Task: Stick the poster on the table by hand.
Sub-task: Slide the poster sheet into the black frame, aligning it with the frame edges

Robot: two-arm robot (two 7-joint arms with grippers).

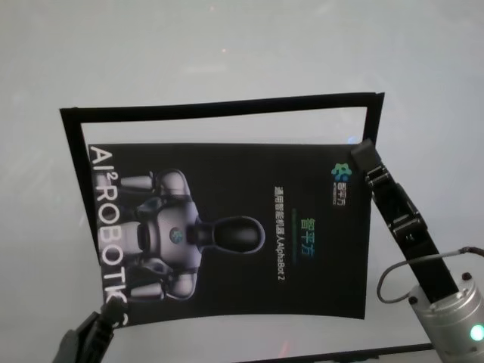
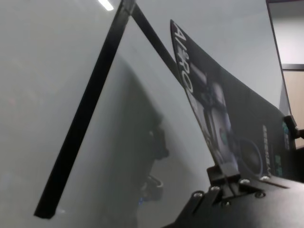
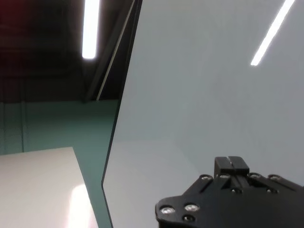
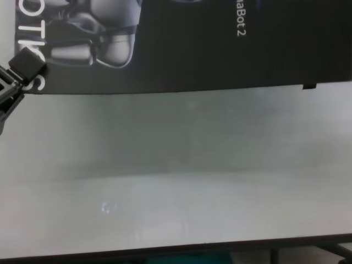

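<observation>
The poster [image 1: 227,227] is a glossy black sheet with a silver robot figure, held up off the white table [image 1: 227,53] over a black tape outline. My left gripper [image 1: 94,327] is at the poster's near-left corner and is shut on it. The chest view shows its black fingertip [image 4: 25,63] on that corner. In the left wrist view the poster's left edge [image 2: 199,95] curves up off the table from the fingertips [image 2: 230,167]. My right gripper [image 1: 363,155] is shut, its tip at the poster's far-right corner. The right wrist view shows only its closed tip [image 3: 231,164] over bare table.
Black tape strips [image 1: 219,104] frame the poster along the far side, left and right [image 2: 80,123]. The table's dark near edge [image 4: 176,250] runs below the poster. The right wrist view shows the table's side edge [image 3: 118,118] with a green wall beyond.
</observation>
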